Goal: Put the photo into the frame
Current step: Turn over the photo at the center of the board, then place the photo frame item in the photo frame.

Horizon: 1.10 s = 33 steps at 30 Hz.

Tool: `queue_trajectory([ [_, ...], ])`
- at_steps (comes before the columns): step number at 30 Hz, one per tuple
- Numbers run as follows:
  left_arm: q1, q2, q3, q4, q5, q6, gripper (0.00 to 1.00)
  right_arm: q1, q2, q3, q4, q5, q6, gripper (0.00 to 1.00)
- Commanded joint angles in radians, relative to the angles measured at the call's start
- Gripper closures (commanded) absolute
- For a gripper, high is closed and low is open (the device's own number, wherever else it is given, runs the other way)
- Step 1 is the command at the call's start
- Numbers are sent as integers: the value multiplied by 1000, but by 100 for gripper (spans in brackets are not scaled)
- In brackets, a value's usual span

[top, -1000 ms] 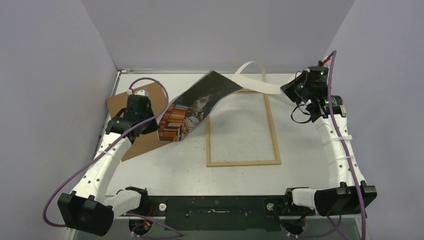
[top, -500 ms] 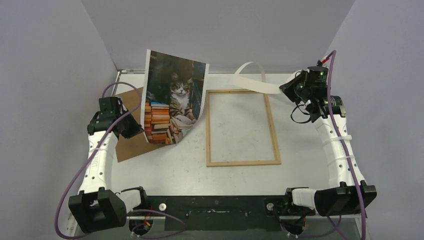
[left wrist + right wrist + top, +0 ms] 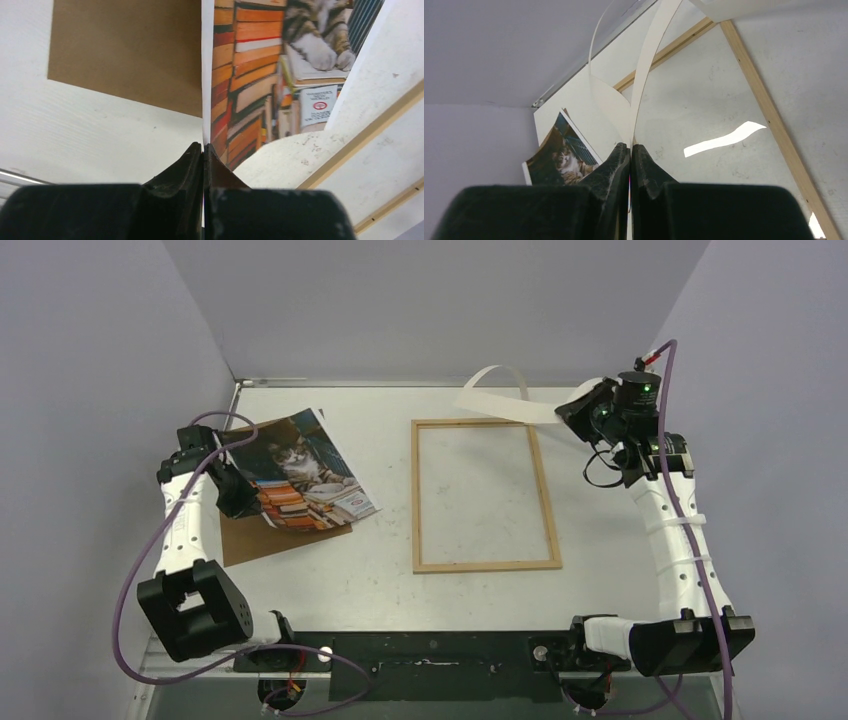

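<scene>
- One photo [image 3: 300, 475] lies printed side up near the bench's left edge, its cat and stacked books showing. Its near-left part is held up above the brown panel, and its right corner reaches the bare bench [image 3: 380, 585].
- One frame [image 3: 487, 565] of thin light wood lies flat mid-bench, well apart from the photo, with only bench surface inside it.
- One brown panel [image 3: 270, 540] lies flat under the photo at the left edge.
- One curled white strip [image 3: 646, 75] arcs over the frame's far right corner.
- Two claws: the left claw [image 3: 203, 150] is clamped on the photo's edge, and the right claw [image 3: 630, 149] is pinched on the strip near the far right corner.
</scene>
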Motion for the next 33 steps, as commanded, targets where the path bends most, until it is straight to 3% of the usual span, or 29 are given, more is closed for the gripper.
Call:
queue_trajectory([
  [1, 17, 59, 77, -62, -56, 67, 100, -8, -40, 29, 115, -77, 60, 100],
  [5, 17, 82, 19, -73, -77, 60, 99, -7, -42, -7, 237, -152, 150, 100],
  [9, 18, 72, -24, -77, -178, 42, 46, 3, -29, -31, 358, -240, 234, 100],
  [12, 18, 68, 4, -95, -222, 41, 33, 28, -15, -24, 400, -269, 262, 100],
  [23, -31, 46, 135, -110, -118, 22, 28, 102, 167, 201, 492, -285, 221, 100],
  [29, -35, 41, 167, -109, -112, 17, 26, 170, 307, 352, 569, -414, 253, 100],
  [33, -39, 57, 176, -97, -88, 13, 26, 207, 372, 352, 562, -511, 303, 100],
])
